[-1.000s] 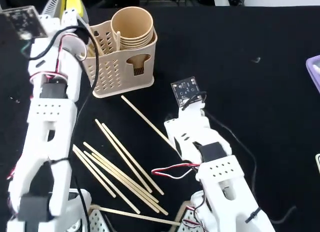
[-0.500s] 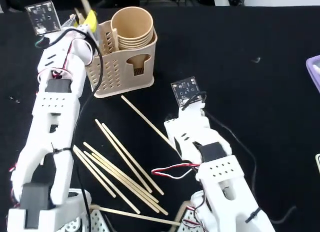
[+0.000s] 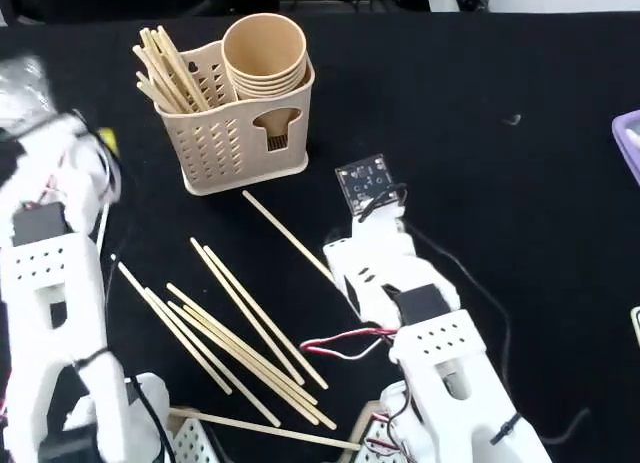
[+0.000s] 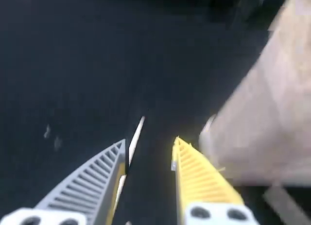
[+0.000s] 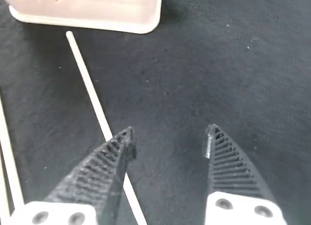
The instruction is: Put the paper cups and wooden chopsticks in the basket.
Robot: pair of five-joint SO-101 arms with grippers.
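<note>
The right claw (image 5: 167, 137) hangs wide open and empty, a lone chopstick (image 5: 87, 84) running under one finger rather than between the two, the basket (image 5: 97, 16) just ahead, so closing here could flick the stick aside; the left claw (image 4: 148, 152) gapes empty too.

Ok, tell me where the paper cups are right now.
In the high view, the paper cups sit stacked inside the basket at the back of the table, left of centre, in the compartment beside the bundle of chopsticks.
</note>
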